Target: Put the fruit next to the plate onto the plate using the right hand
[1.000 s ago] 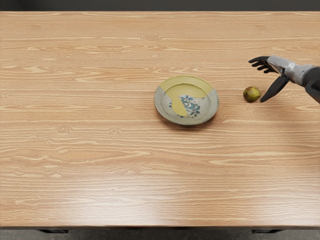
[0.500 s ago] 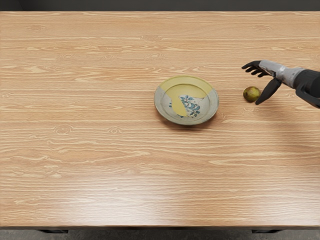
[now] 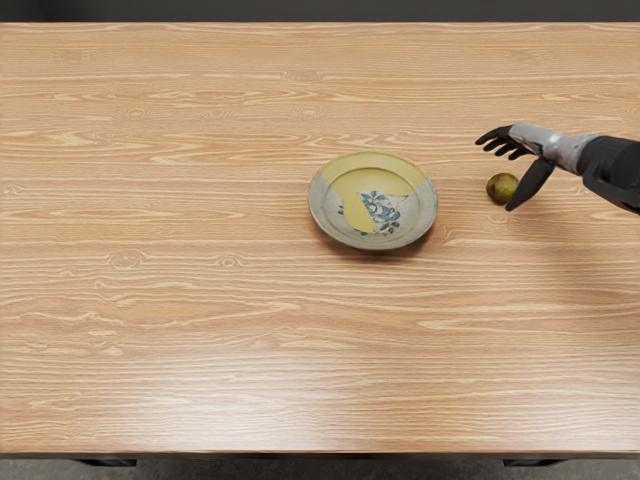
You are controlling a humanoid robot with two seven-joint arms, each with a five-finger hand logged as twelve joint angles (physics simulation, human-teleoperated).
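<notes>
Right hand (image 3: 525, 145) released, fingers (image 3: 497, 140) spread toward the left, grasping nothing. Thumb angled down just right of the fruit (image 3: 501, 187); cannot tell whether touching. Small and yellow-green, resting on the worktop (image 3: 200, 300), near the plate (image 3: 322, 205) on its right side, apart from the rim. Grey and yellow dish with a blue leaf pattern, near the worktop's middle.
</notes>
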